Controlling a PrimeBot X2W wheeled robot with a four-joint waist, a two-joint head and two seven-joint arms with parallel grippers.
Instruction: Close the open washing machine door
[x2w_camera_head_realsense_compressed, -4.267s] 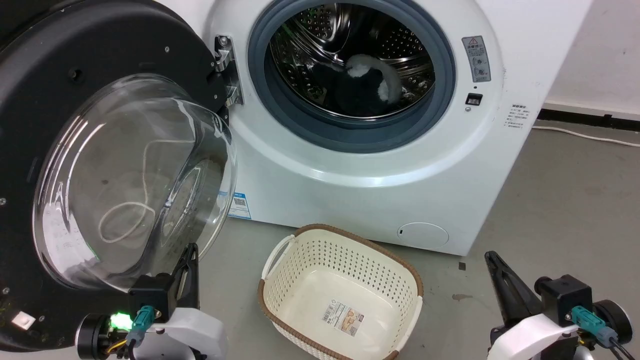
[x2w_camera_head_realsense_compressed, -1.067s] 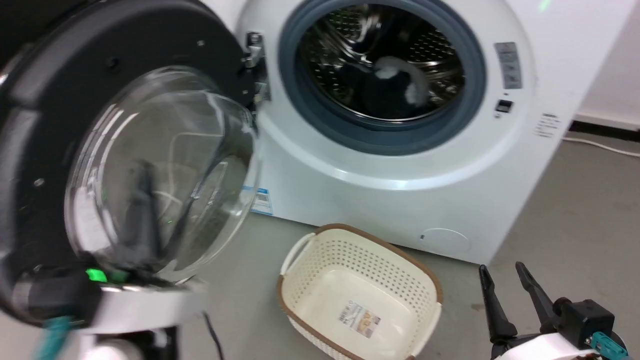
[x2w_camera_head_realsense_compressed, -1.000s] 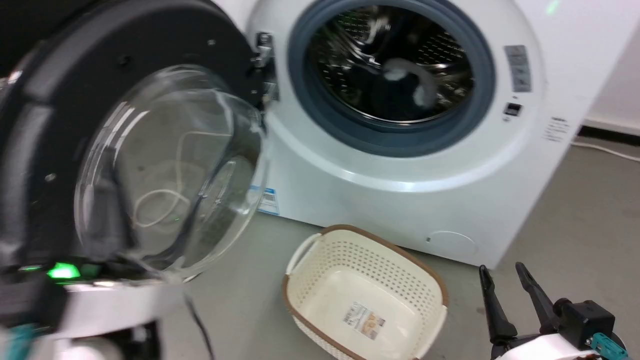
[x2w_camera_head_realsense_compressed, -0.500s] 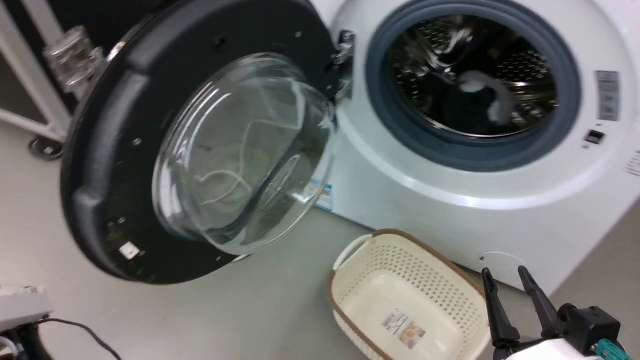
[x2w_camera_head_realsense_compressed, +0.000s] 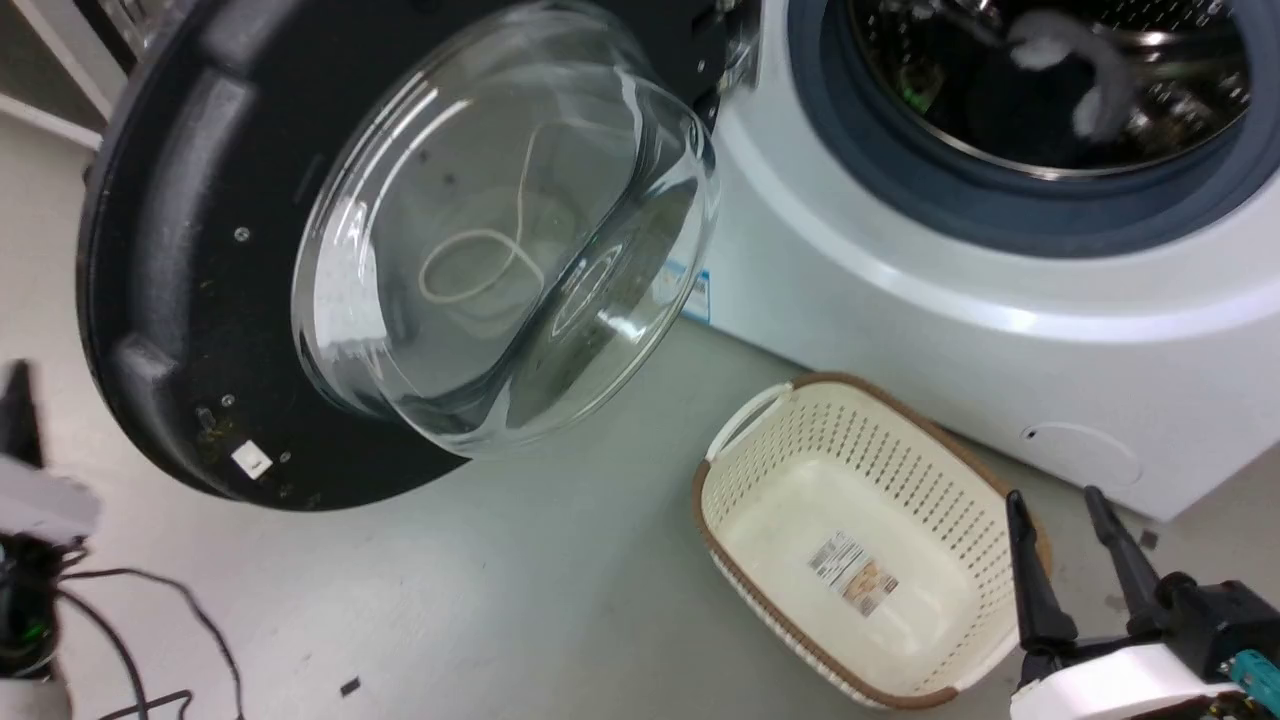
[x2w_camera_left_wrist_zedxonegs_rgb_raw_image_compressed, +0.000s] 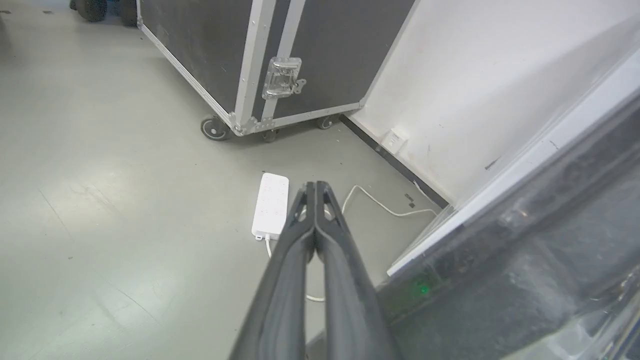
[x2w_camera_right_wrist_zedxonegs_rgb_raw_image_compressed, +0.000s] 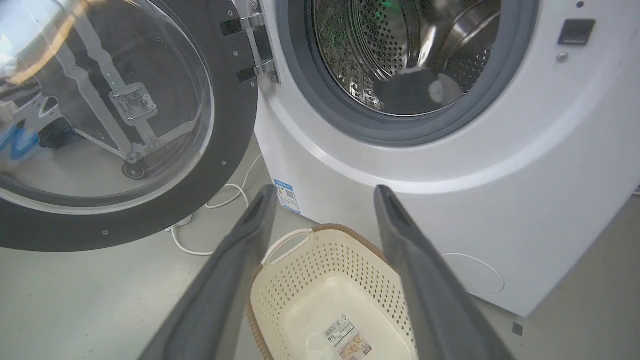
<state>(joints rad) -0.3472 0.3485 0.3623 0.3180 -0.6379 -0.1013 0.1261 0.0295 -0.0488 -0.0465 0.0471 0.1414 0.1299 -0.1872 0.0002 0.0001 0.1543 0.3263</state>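
The door (x2w_camera_head_realsense_compressed: 190, 300) stood wide open on its hinge at the left of the washer's (x2w_camera_head_realsense_compressed: 900, 300) front. The left gripper (x2w_camera_left_wrist_zedxonegs_rgb_raw_image_compressed: 315, 187) was closed and empty, near the door. The right gripper (x2w_camera_right_wrist_zedxonegs_rgb_raw_image_compressed: 325, 192) was open and empty, near the basket (x2w_camera_head_realsense_compressed: 760, 420).

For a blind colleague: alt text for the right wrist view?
A white front-loading washing machine with its round black-rimmed glass door swung open at left. A cream perforated basket sits before it, framed by the right gripper's open dark fingers.
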